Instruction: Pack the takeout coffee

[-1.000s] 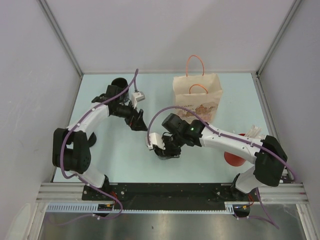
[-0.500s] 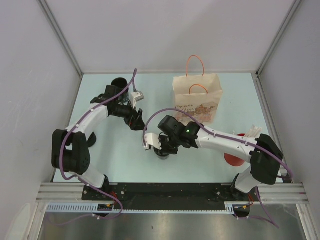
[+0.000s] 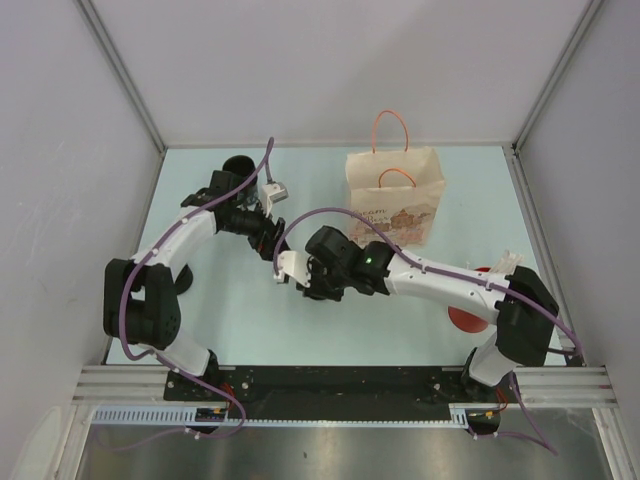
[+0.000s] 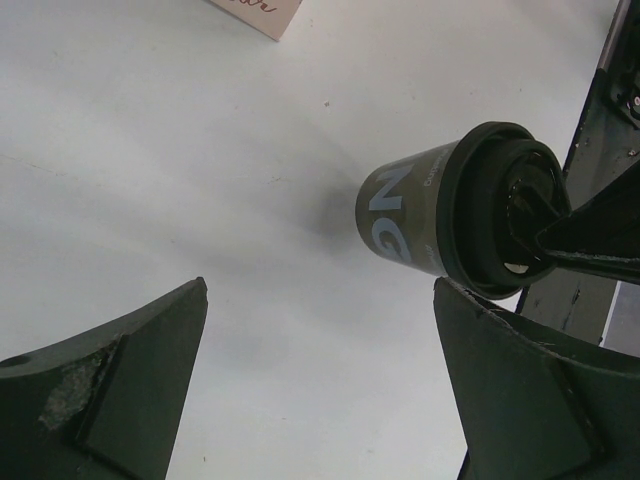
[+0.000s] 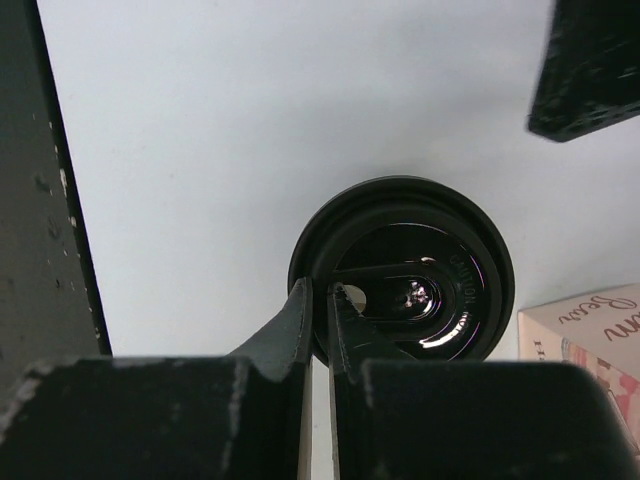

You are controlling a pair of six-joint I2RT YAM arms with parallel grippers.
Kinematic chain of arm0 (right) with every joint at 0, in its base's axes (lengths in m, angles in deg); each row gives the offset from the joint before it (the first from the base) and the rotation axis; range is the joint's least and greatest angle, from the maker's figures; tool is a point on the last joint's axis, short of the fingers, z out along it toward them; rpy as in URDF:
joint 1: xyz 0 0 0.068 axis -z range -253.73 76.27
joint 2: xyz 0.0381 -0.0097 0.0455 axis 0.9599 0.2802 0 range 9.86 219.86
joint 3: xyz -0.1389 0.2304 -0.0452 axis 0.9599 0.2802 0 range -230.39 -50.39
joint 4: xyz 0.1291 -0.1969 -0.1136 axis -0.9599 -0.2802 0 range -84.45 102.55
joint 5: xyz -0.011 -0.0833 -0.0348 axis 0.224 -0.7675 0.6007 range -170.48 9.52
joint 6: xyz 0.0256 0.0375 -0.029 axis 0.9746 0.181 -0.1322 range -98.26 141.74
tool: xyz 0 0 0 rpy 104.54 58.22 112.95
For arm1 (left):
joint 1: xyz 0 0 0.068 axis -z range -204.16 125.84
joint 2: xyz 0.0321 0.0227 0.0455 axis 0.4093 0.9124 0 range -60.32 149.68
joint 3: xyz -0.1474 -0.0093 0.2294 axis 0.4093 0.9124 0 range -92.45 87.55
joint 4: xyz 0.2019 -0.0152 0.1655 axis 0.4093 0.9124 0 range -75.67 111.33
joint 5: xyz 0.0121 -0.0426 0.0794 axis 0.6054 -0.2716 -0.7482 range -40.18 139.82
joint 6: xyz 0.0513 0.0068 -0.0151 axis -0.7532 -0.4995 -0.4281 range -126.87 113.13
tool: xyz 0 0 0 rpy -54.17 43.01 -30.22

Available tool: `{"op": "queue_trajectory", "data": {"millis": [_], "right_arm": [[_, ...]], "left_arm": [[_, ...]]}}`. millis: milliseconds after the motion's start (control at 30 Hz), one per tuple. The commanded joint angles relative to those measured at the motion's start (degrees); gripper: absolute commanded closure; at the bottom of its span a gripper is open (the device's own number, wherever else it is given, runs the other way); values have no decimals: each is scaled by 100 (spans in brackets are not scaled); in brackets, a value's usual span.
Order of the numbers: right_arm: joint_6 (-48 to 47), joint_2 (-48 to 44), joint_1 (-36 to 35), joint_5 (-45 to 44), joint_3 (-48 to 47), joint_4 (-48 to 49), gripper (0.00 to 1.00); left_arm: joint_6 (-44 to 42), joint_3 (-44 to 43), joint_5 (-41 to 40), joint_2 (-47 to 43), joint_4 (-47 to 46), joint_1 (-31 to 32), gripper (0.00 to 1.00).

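An olive-green takeout coffee cup (image 4: pixel 420 215) with white lettering and a black lid (image 5: pixel 410 265) sits mid-table, mostly hidden under my right wrist in the top view. My right gripper (image 5: pixel 320 295) is shut at the small tab on top of the lid. Its finger (image 4: pixel 590 235) shows on the lid in the left wrist view. My left gripper (image 4: pixel 320 300) hangs wide open just left of the cup with nothing between its fingers, and shows again as the left gripper (image 3: pixel 275 243). The brown paper bag (image 3: pixel 396 195) with orange handles stands upright behind the cup.
A red round object (image 3: pixel 468 315) and some white pieces (image 3: pixel 505 265) lie at the right, beneath my right arm. A black round item (image 3: pixel 237 165) sits at the back left. Grey walls close in the table on three sides.
My right gripper has slid left and slightly back toward the left gripper, and its jaws have closed at the tab on top of the lid. The left arm has stayed put.
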Motion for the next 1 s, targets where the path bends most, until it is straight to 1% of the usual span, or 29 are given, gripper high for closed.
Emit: {"op": "queue_trajectory", "data": {"millis": [0,167,267,567,667,767,833,967], "right_arm": [[693,215,61,-150,-548,149,98],[1327,664,236,-27,-1224,-149,98],[1600,858,254,-184,-1410,-247,98],[1926,1113,254,-493,-1437,-220,98],[1961,1122,272,-493,-1428,-212,97],[1961,1130,289,-466,-1393,-194,94],[1952,1095,281,-466,-1375,-185,89],[1926,1052,289,-493,-1384,-177,86]], "left_arm": [[47,56,63,-283,-129,-44,1],[56,65,45,-283,-138,-44,1],[56,74,28,-292,-164,-44,1],[135,100,-78,-309,-261,-44,1],[135,109,-69,-292,-261,-44,0],[135,109,-69,-283,-261,-44,0],[135,118,-69,-283,-270,-44,1],[135,118,-69,-283,-270,-44,1]]}}
